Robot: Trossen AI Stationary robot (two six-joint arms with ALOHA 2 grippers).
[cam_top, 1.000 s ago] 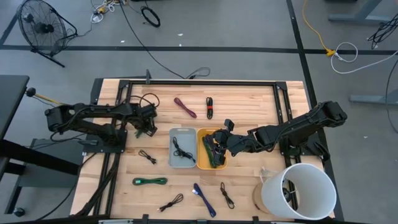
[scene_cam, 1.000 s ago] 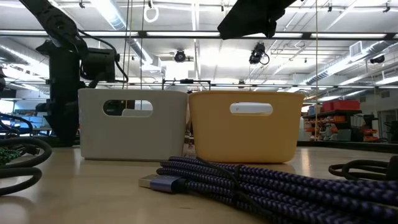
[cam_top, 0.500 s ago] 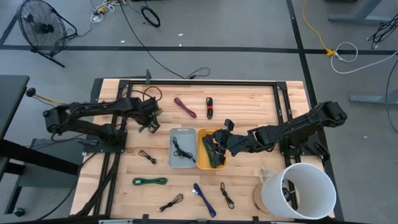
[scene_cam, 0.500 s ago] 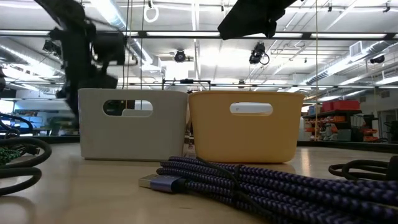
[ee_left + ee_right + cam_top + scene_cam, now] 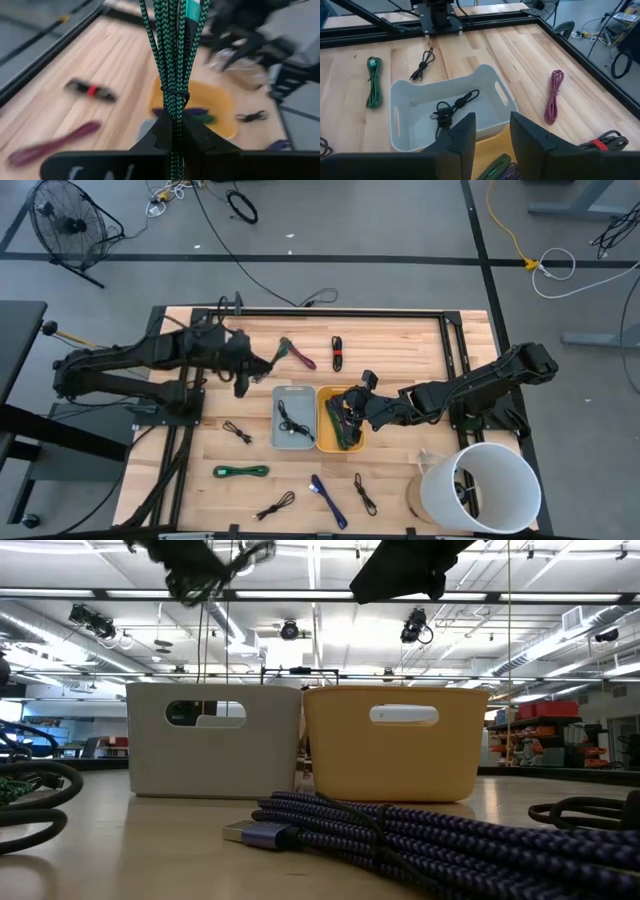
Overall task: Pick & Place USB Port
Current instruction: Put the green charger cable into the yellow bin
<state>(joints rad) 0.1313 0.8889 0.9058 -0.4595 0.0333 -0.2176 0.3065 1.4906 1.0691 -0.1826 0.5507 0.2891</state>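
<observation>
My left gripper is above the table, left of the grey bin, shut on a green braided cable bundle. In the low view it shows blurred, high over the grey bin. My right gripper hovers open over the yellow bin, touching nothing. That bin holds green and purple cables. A black cable lies on the grey bin's floor. My left gripper pinches the green bundle between its two fingers, just below the thin tie around its strands. The bundle runs along the fingers and sticks out past their tips, teal plug at the far end. It is lifted clear of the table.
Loose on the table: a maroon cable, a black-and-red bundle, a black cable, a green cable, a blue braided cable, more black cables. A white bucket stands at the near right corner.
My left gripper has risen from near table height and moved toward the table's right, toward the grey bin, turning as it went, with the green bundle carried clear of the table. In the low view it climbs from beside the grey bin to above it.
</observation>
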